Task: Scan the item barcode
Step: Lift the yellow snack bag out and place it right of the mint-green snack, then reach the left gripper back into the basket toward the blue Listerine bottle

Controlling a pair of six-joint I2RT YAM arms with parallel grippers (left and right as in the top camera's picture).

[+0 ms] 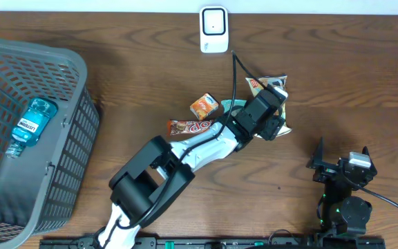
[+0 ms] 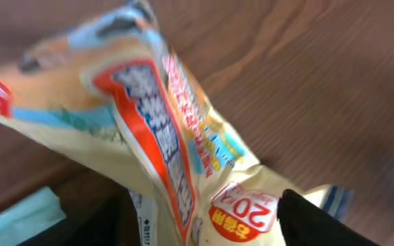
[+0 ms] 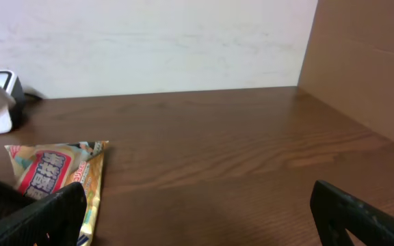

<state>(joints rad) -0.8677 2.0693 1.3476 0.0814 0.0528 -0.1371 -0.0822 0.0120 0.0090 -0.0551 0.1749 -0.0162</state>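
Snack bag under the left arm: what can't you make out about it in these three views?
- Barcode: none visible. Overhead, the left gripper covers much of the snack bag; the left wrist view is blurred and crops it.
- Grip: whether that gripper holds the bag cannot be told, though both fingers show in its wrist view.
- Right wrist: print too small.
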